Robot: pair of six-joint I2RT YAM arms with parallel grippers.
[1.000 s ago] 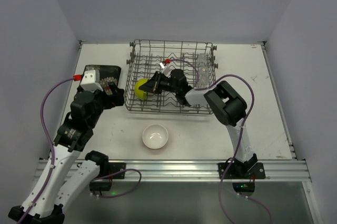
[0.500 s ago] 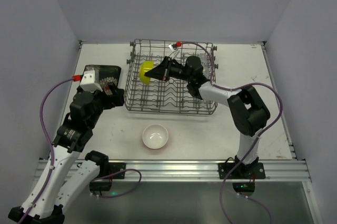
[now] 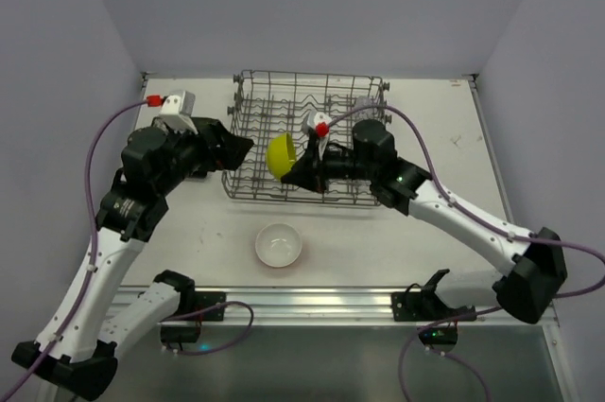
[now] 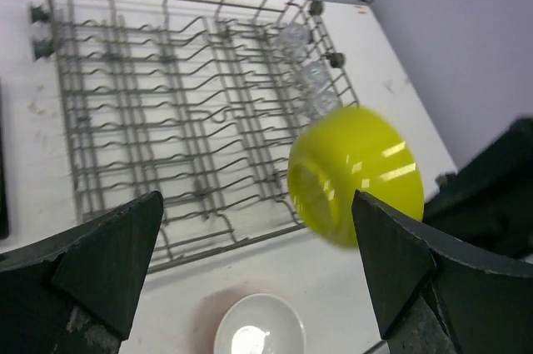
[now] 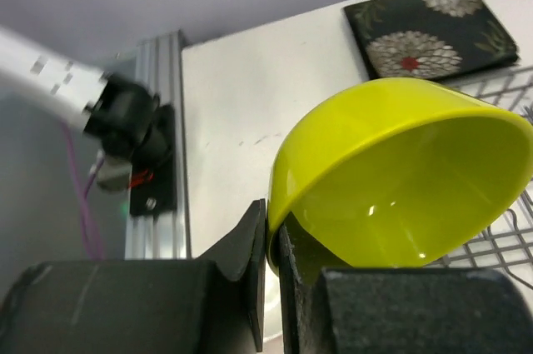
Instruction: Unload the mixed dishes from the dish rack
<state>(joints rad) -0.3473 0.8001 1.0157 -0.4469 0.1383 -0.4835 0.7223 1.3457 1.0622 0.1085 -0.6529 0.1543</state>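
Observation:
My right gripper (image 3: 295,167) is shut on the rim of the small yellow-green bowl (image 3: 280,156), holding it tilted in the air over the near left part of the grey wire dish rack (image 3: 255,109). In the right wrist view the fingers pinch the bowl's (image 5: 400,179) rim. My left gripper (image 3: 238,148) is open and empty at the rack's left side; its view shows the bowl (image 4: 358,175) above the rack (image 4: 166,121). Clear glasses (image 3: 364,113) stand at the rack's right end. The orange bowl with white inside (image 3: 279,245) sits on the table before the rack.
The black flowered plate (image 5: 433,29) lies flat on the table left of the rack; in the top view my left arm hides it. The teal-centred plate is out of view. Walls close the table on three sides.
My right gripper has lifted the yellow-green bowl out of the rack and brought it toward the near side. My left arm has risen from over the plate and swung right toward the rack.

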